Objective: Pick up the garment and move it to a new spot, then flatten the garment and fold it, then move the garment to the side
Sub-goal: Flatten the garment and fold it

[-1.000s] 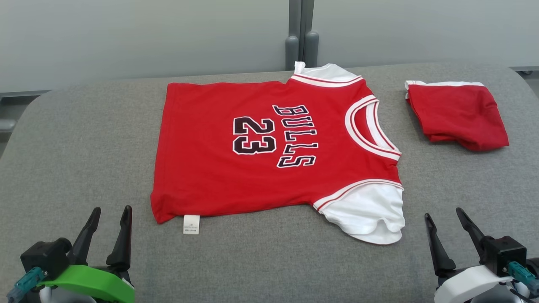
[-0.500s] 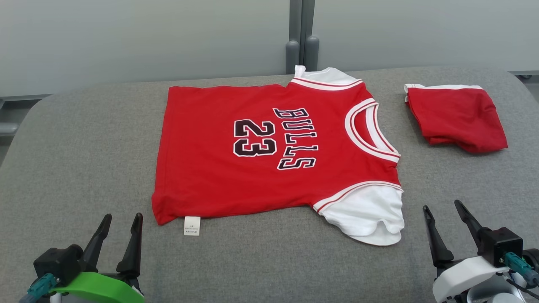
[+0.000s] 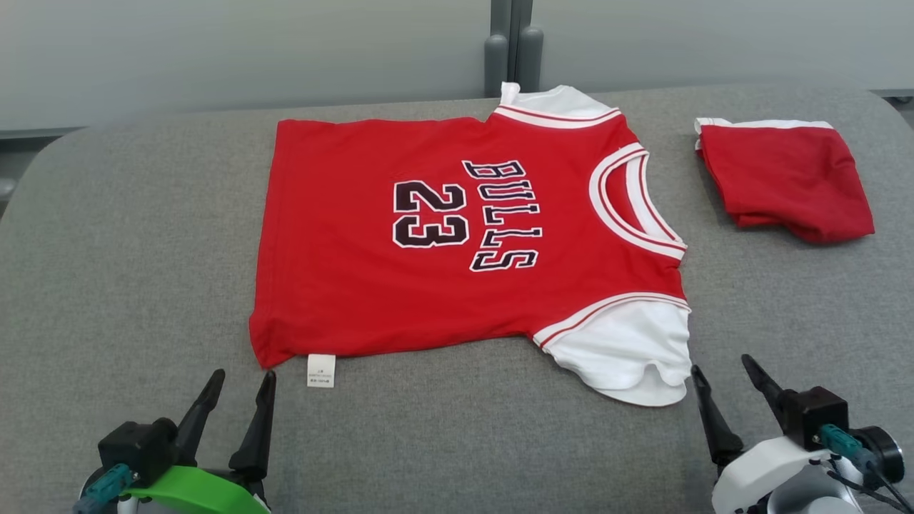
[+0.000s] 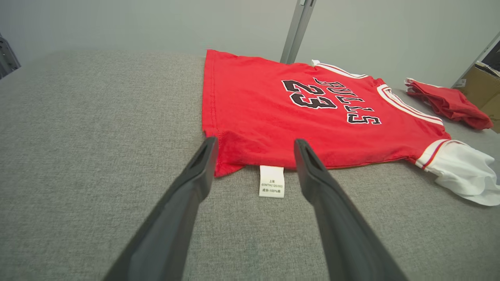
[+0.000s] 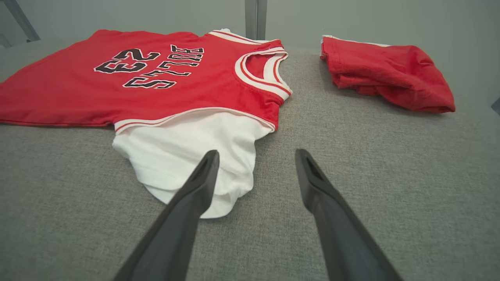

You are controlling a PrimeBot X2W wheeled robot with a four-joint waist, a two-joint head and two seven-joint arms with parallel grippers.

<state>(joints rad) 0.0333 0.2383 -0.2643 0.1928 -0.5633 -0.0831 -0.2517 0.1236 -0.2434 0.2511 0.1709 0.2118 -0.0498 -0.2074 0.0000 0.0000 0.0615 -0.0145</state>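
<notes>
Both gaped empty: left gripper (image 3: 243, 373) near the hem corner of the flat red-and-white Bulls jersey (image 3: 343, 250), right gripper (image 3: 720, 363) just beside its white sleeve.

Setting reads as a robotics lab test bay. Evidence: the work surface is a grey fabric-covered table (image 3: 107, 250) with rounded corners, carrying a red jersey (image 3: 343, 285) spread flat. Behind it, plain pale partition panels (image 3: 250, 57) meet at a grey metal post (image 3: 513, 43). A cardboard box (image 4: 480, 88) stands beyond the table's right end, and a dark metal upright (image 4: 8, 58) at its left.
</notes>
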